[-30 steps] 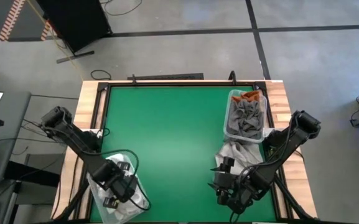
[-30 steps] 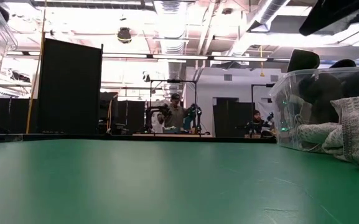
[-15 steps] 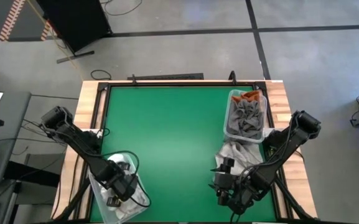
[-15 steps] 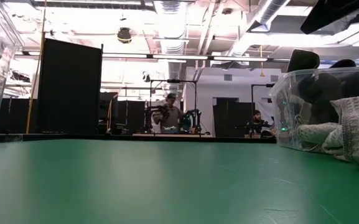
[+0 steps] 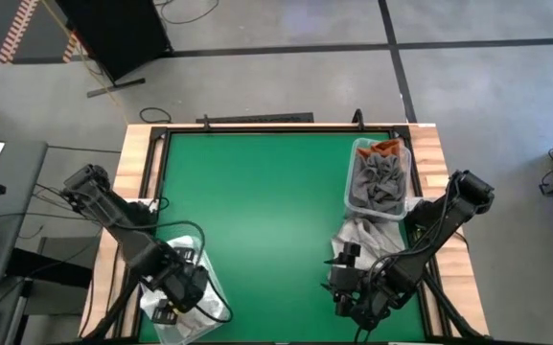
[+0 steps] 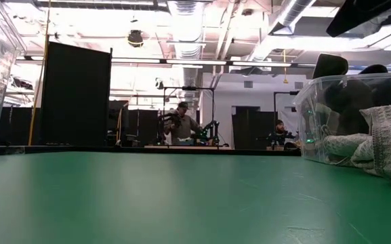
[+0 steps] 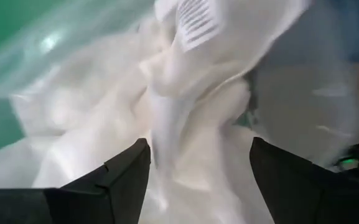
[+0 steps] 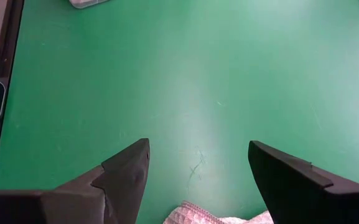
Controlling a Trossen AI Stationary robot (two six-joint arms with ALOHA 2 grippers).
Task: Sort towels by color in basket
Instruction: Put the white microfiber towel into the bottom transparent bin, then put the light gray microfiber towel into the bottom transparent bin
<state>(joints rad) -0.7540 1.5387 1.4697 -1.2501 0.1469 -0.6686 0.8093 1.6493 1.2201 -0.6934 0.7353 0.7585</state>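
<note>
We see left tool (image 5: pixel 182 287) over white towels (image 7: pixel 191 106) in clear bin (image 5: pixel 214 297), fingers spread, gripping nothing. Right tool (image 5: pixel 345 284) parted, empty, over tabletop (image 5: pixel 257 201) beside checked towel (image 5: pixel 362 233).

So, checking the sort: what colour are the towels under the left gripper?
White towels, clearest in the left wrist view.

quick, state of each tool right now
Left tool: open over the white towels, holding nothing.
Right tool: open, empty, above the green table.
</note>
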